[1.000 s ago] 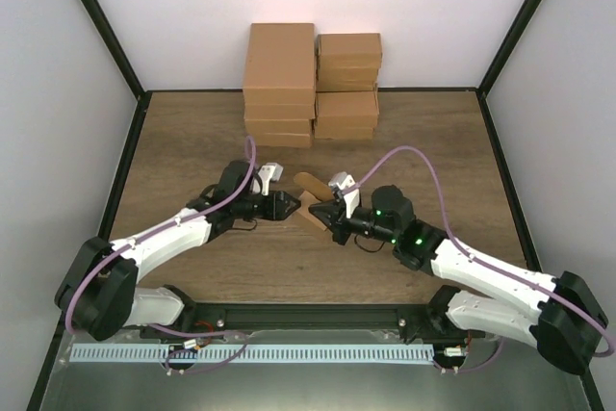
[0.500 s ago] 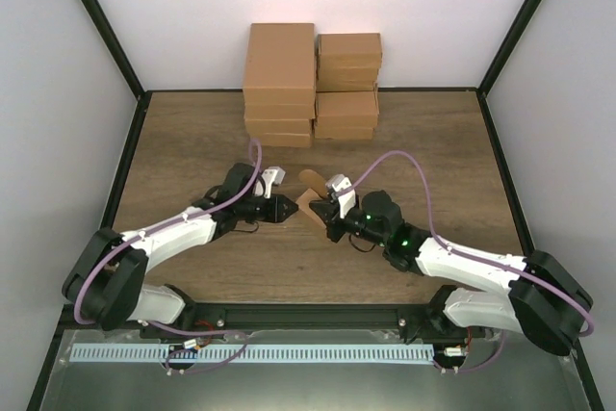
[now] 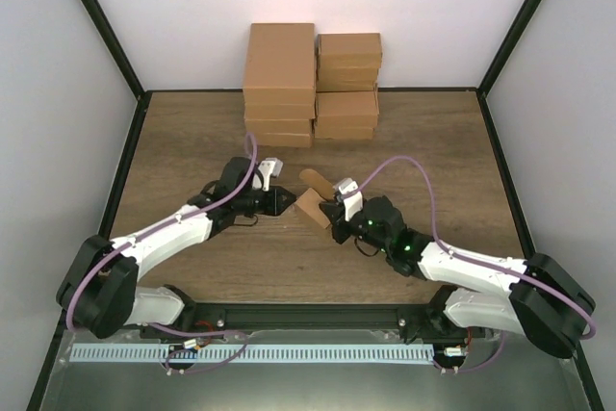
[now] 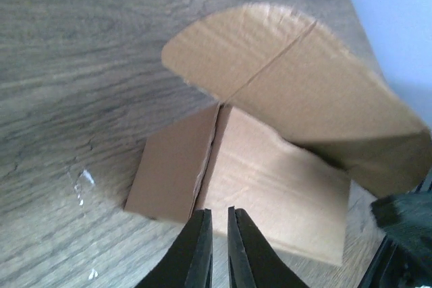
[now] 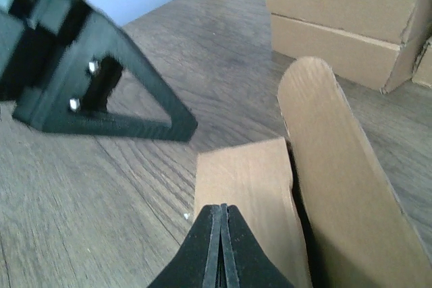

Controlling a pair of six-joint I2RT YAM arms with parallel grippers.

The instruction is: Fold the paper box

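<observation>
A small brown paper box [image 3: 309, 207] stands on the wooden table between my grippers, with a rounded lid flap [image 3: 310, 180] raised behind it. My left gripper [image 3: 287, 201] points at the box's left side, jaws almost together and empty. In the left wrist view its tips [image 4: 217, 212] sit just short of the box wall [image 4: 270, 166], under the flap [image 4: 270, 52]. My right gripper [image 3: 332, 228] is shut at the box's near right side. In the right wrist view its tips [image 5: 221, 207] rest at a side panel [image 5: 246, 180], beside the flap [image 5: 331, 153].
Two stacks of folded brown boxes [image 3: 310, 84] stand against the back wall and show in the right wrist view [image 5: 337, 18]. Black frame rails run along the table's sides. The left gripper's fingers [image 5: 101, 92] lie close in front of the right wrist camera.
The right gripper has shifted slightly towards the near side of the box. The left gripper has hardly moved. The box stands a bit more upright.
</observation>
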